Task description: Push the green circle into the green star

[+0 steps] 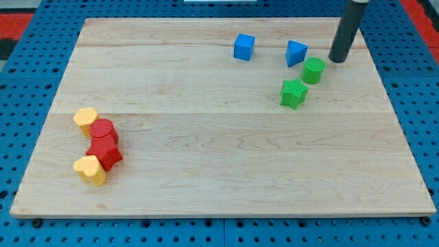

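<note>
The green circle (313,70) stands at the view's upper right on the wooden board. The green star (293,93) lies just below and left of it, with a small gap between them. My tip (337,60) rests on the board just to the upper right of the green circle, close to it but apart. The dark rod rises from the tip toward the view's top edge.
A blue triangular block (296,53) sits just upper left of the green circle. A blue cube (243,47) lies further left. At the view's lower left, two yellow blocks (86,119) (90,169) and two red blocks (103,130) (105,152) cluster together. The board's edge (394,103) runs down the right.
</note>
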You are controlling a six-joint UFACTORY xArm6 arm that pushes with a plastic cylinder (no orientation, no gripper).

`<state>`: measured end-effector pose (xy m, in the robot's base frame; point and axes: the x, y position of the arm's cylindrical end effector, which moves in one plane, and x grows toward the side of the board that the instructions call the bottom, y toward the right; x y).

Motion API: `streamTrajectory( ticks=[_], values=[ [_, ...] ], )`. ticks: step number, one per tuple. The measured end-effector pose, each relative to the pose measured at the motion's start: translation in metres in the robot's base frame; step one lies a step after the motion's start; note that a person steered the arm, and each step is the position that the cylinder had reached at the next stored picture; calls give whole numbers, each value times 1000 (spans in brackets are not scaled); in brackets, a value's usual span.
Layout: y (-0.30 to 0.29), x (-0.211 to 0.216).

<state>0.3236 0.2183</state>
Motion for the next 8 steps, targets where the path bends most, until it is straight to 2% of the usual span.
streamTrajectory(
  ticks=[2,4,6,8],
  values=[
    [-16,0],
    [-67,20],
    [-81,22],
    [-144,39]
  ],
)
